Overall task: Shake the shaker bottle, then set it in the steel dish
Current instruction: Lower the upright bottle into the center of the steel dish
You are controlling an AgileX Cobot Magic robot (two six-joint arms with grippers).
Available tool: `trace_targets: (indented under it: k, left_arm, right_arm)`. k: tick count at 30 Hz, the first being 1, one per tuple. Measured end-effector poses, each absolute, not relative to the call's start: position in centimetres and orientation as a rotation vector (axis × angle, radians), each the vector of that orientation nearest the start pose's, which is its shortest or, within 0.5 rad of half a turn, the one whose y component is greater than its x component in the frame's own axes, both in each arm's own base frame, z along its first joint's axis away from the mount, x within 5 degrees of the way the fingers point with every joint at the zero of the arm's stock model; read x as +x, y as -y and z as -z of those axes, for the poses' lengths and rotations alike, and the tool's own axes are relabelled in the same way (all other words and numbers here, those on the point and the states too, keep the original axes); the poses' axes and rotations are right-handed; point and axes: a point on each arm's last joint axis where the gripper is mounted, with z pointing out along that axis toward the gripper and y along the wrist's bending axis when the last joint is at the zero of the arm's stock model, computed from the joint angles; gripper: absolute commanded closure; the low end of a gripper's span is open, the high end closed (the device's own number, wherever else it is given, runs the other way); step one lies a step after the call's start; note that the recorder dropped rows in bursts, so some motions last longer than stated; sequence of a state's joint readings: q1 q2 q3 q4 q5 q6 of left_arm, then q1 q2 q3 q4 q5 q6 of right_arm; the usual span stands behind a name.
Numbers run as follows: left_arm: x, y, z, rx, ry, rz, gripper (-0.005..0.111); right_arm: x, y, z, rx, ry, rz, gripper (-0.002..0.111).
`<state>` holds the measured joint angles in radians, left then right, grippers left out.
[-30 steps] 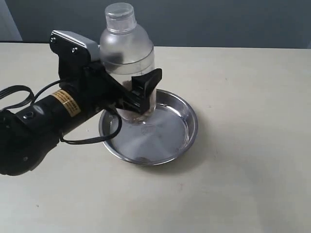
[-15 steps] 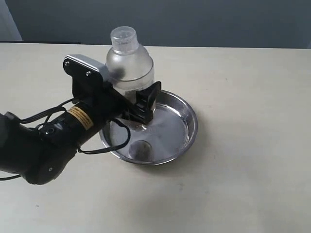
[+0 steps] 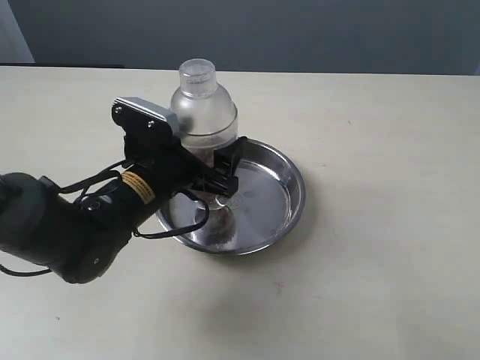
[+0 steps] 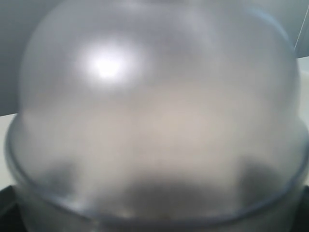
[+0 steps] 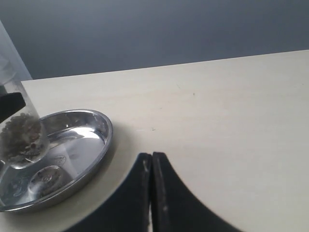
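Clear plastic shaker bottle [image 3: 204, 112], upright with its frosted dome, small round cap and brownish grains at the bottom, hangs low inside the round, shiny steel dish [image 3: 291, 191] on a matte beige tabletop [image 3: 375, 262]. The black left gripper [image 3: 206, 161] clasps its body. Whether its base touches the dish is unclear. The right gripper [image 5: 152, 164], apart from the dish, has its jaws pressed together.

- The table [image 3: 375, 262] bears the steel dish [image 3: 297, 187] near its middle.
- The shaker bottle [image 3: 204, 105] stands upright over the dish's left half; contact with the base cannot be told.
- The left gripper [image 3: 208, 161] reaches in from the left and flanks the bottle.
- The right gripper [image 5: 152, 166] lies beside the dish, apart from its rim.
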<state>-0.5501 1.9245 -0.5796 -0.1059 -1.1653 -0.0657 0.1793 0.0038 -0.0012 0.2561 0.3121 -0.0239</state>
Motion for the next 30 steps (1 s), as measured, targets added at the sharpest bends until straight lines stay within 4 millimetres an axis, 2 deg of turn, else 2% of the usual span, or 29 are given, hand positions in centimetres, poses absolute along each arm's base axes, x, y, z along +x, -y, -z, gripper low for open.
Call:
trace_targets:
  k: [14, 19, 24, 27, 30]
  left_arm:
    - [29.1, 17.2, -12.6, 0.33, -1.641, 0.436, 0.106]
    - [29.2, 17.5, -11.7, 0.354, -1.666, 0.451, 0.106]
    - [29.1, 17.9, -11.8, 0.391, -1.651, 0.477, 0.106]
    - [29.0, 18.0, -11.8, 0.417, -1.646, 0.489, 0.102]
    - [29.0, 18.1, -11.8, 0.426, -1.644, 0.493, 0.09]
  right_arm:
    - [5.2, -1.7, -18.6, -0.019, -1.802, -0.356, 0.109]
    - [5.2, -1.7, -18.6, -0.019, -1.802, -0.356, 0.109]
    - [5.2, -1.7, -18.6, -0.019, -1.802, -0.356, 0.109]
    - [5.2, -1.7, -18.6, -0.019, -1.802, -0.356, 0.109]
    - [5.2, -1.7, -18.6, -0.019, -1.802, -0.356, 0.109]
